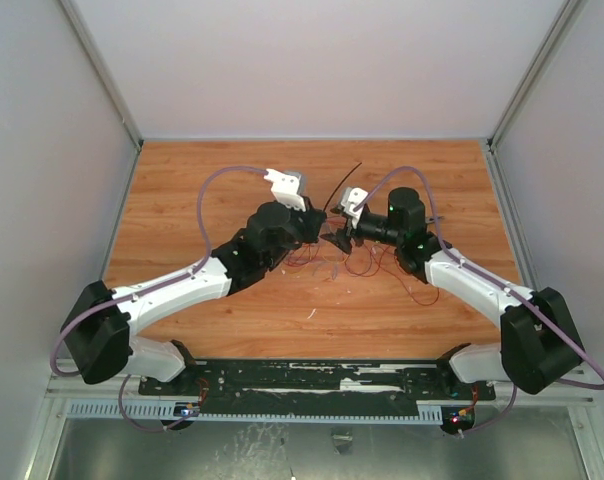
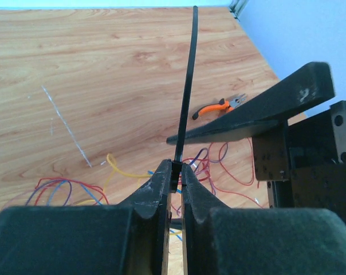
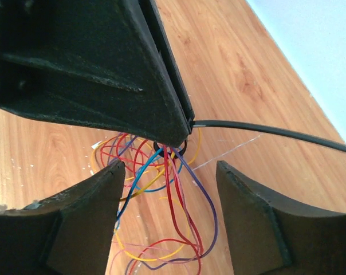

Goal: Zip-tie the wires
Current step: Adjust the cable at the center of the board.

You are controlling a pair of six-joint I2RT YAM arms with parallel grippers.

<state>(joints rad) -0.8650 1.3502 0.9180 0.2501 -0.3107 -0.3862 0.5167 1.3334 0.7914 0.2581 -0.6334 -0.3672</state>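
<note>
A robot lab cell: white panel walls (image 1: 42,150) enclosing a wooden tabletop (image 1: 182,200).

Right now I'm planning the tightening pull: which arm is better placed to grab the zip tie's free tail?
Probably the right. The left gripper is shut on the zip tie at the wires, so it is busy. The right gripper stands open astride the wires, with the tail running close by.
</note>
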